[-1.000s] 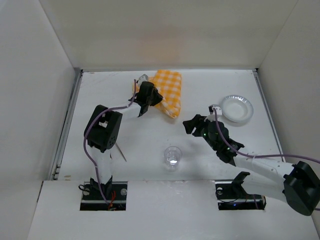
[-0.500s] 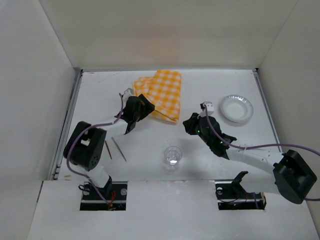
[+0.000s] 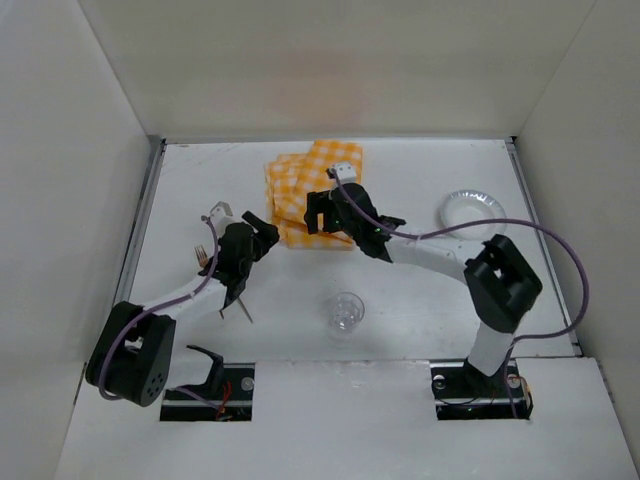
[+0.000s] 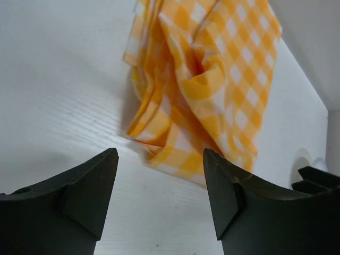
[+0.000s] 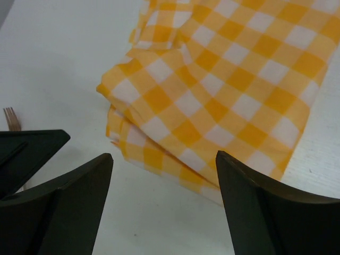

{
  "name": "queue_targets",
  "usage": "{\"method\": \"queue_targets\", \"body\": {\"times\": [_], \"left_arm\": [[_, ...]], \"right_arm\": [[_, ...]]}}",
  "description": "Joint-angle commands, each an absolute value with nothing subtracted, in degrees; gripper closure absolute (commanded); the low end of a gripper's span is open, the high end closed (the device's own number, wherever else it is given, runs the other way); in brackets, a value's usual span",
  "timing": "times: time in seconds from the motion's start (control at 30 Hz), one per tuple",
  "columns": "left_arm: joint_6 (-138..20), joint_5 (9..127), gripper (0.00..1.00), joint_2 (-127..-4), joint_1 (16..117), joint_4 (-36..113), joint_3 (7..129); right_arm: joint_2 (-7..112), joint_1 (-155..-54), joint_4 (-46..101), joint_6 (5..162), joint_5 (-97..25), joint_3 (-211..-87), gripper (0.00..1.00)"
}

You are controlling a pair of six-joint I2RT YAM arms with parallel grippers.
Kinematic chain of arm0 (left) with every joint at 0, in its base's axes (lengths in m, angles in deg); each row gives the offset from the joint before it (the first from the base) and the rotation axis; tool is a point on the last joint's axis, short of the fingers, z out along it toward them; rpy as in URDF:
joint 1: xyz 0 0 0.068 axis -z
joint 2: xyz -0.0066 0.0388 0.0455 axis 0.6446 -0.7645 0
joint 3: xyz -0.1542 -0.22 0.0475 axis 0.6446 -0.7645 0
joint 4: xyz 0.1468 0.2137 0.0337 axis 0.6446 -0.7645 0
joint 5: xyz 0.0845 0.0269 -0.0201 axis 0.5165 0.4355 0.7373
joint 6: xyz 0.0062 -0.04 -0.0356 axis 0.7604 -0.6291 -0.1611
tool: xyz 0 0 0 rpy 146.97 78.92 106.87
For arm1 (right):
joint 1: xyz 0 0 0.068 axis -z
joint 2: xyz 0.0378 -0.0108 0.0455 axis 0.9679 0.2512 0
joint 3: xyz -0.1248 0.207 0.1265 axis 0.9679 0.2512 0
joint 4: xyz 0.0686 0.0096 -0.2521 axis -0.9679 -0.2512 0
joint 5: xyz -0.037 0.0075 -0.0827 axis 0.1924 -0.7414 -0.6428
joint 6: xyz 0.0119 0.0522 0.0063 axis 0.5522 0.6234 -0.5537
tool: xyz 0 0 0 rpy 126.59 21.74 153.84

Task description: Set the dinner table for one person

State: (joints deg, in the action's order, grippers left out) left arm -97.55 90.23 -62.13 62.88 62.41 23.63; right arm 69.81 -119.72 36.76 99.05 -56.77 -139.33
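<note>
On the white dinner table [image 3: 420,300] a folded yellow-and-white checked cloth [image 3: 312,185] lies at the back middle. My left gripper [image 3: 262,232] is open just left of the cloth's near corner, apart from it, with bare table between its fingers [image 4: 159,159]. The cloth [image 4: 207,79] fills the view ahead of it. My right gripper [image 3: 314,214] is open over the cloth's near edge, and nothing is between its fingers [image 5: 163,159]; the cloth [image 5: 228,85] lies just beyond their tips. A white plate [image 3: 472,212] sits at the right and a clear cup [image 3: 346,310] at the near middle.
A fork [image 3: 205,255] lies left of the left gripper; its prongs [image 5: 10,118] show in the right wrist view. Its handle and another thin utensil lie near the left arm. White walls enclose the table on three sides.
The left gripper let go of the cloth, opened and drew back toward the near left. The right arm swung from beside the plate across to the cloth's near edge, jaws open.
</note>
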Motion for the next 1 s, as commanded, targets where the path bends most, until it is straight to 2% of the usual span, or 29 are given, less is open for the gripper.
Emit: {"method": "queue_targets", "body": {"times": [0.0,0.17,0.37,0.53,0.67,0.8,0.87,0.97], "left_arm": [[-97.50,92.02,0.39,-59.59,60.31,66.02,20.50],[-98.20,90.18,0.41,-56.52,56.62,68.67,16.19],[-98.38,84.30,0.43,-50.19,49.94,66.65,14.52],[-99.61,82.45,0.43,-50.18,49.06,67.17,14.08],[-99.96,81.92,0.44,-50.09,48.27,67.35,13.81],[-99.96,81.83,0.44,-49.57,47.91,67.35,13.64],[-100.05,81.65,0.44,-49.30,47.74,67.35,13.55],[-100.05,81.57,0.44,-49.47,47.82,67.35,13.64]], "right_arm": [[75.59,-122.95,32.19,91.29,-55.14,-148.10,0.13],[85.53,-124.09,24.55,86.09,-57.60,-161.02,0.05],[94.85,-125.85,18.21,80.73,-62.16,-172.55,0.04],[100.91,-126.47,16.28,79.23,-67.43,-179.66,0.05],[104.70,-127.08,16.10,78.62,-73.06,-184.24,0.11],[108.56,-127.35,15.05,76.16,-75.88,-188.98,0.28],[109.10,-127.44,14.86,76.41,-76.67,-189.96,0.52],[106.48,-127.44,16.70,78.69,-77.55,-188.83,0.76]]}}
